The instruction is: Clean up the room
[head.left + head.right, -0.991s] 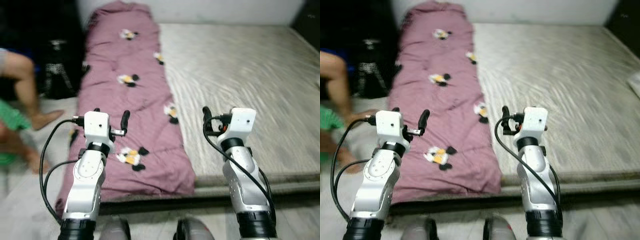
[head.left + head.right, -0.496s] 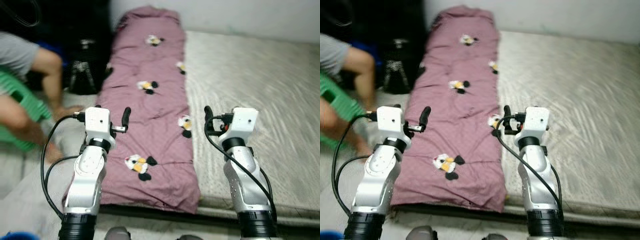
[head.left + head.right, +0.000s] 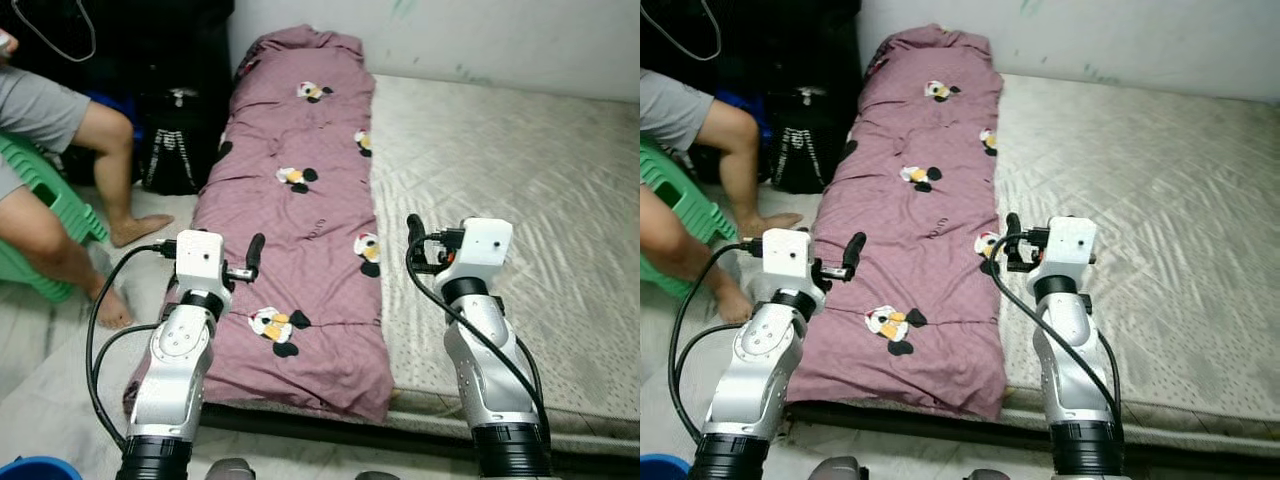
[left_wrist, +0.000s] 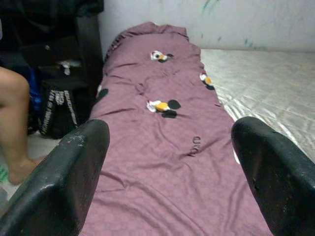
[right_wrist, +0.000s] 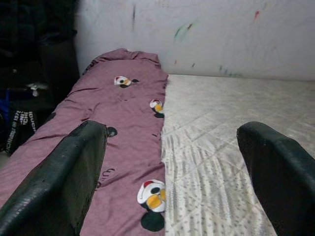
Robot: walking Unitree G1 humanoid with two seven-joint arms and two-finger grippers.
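While my left gripper and right gripper hang spread wide, a purple blanket lies along the bed.

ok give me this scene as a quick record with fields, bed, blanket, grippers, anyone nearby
bed: bare grey mattress, low to the floor
blanket: purple quilt with cartoon prints, laid lengthwise along the mattress's left side
left gripper: open, raised over the quilt's near end
right gripper: open, raised at the quilt's right edge
person: bare legs on a green stool, left of bed
bag: black bag beside quilt

Bare mattress right of quilt; person crowding left.
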